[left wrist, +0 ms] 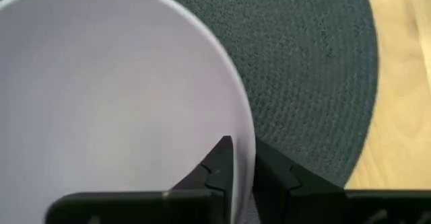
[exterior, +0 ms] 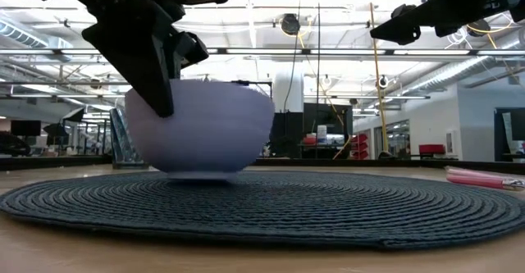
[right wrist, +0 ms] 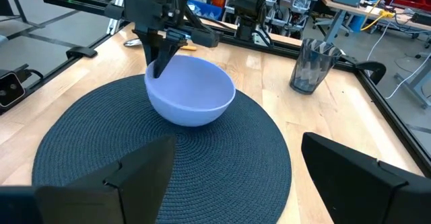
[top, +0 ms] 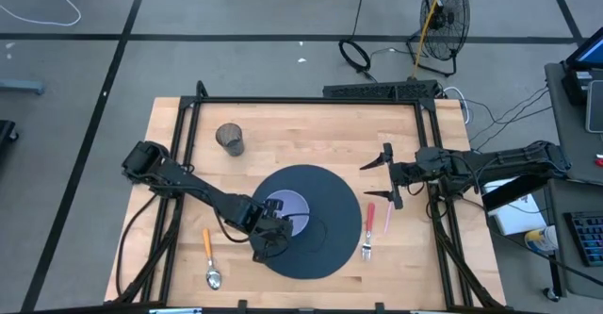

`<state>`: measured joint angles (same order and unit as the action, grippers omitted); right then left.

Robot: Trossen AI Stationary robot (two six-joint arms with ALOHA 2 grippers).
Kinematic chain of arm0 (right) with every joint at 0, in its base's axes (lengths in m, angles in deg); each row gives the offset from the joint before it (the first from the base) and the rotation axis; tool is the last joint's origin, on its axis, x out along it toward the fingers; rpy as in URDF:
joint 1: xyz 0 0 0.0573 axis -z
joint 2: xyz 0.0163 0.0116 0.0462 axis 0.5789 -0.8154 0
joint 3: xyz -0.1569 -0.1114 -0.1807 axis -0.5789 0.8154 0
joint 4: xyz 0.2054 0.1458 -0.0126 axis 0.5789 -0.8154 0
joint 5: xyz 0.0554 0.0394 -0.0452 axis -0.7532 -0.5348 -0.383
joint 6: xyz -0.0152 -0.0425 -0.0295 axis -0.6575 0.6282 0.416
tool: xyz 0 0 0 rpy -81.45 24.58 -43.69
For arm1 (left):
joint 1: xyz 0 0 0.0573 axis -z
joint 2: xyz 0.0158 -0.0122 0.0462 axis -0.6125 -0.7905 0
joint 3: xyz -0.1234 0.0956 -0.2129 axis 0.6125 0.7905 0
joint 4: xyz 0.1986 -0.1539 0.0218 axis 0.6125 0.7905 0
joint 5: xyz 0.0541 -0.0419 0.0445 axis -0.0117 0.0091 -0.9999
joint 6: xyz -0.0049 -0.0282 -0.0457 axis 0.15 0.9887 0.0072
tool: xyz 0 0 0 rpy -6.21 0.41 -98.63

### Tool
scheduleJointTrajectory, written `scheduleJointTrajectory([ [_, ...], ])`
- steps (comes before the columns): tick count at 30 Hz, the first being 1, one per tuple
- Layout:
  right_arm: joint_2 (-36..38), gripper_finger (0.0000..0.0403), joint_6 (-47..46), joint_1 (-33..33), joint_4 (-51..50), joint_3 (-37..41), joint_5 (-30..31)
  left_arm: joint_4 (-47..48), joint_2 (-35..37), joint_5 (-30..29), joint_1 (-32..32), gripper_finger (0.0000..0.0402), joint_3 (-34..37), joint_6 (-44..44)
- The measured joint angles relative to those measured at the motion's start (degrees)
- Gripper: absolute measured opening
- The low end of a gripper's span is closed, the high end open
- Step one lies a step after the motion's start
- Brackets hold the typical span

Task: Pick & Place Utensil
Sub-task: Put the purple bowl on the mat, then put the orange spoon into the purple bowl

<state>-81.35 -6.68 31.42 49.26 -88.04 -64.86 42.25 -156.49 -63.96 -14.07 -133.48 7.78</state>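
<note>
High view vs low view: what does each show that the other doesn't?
High view only: orange-handled spoon on the wood left of the mat, fork right of it, dark cup behind, and both arms whole.

Low view only: the bowl's foot resting on the mat, and the room behind.

Both: lavender bowl on the dark woven mat, left gripper straddling its rim, right gripper open and raised, pink utensil beside the mat.

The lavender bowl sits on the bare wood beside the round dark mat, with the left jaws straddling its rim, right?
Not quite. The lavender bowl sits on the round dark mat, not on bare wood, as the right wrist view shows. The left gripper does have its jaws straddling the rim.
</note>
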Motion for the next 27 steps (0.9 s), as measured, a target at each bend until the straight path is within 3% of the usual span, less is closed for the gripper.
scheduleJointTrajectory([
  [16, -0.01, 0.0318, -0.05, 0.01, -0.01, 0.0, -0.02, -0.61, 0.43, -1.71, -0.07, 0.0122, -0.14, -1.16],
  [27, 0.0, 0.0318, -1.38, 0.0, -0.41, 0.08, -0.07, 5.56, 0.44, -2.89, 0.07, 0.012, -7.27, -6.66],
])
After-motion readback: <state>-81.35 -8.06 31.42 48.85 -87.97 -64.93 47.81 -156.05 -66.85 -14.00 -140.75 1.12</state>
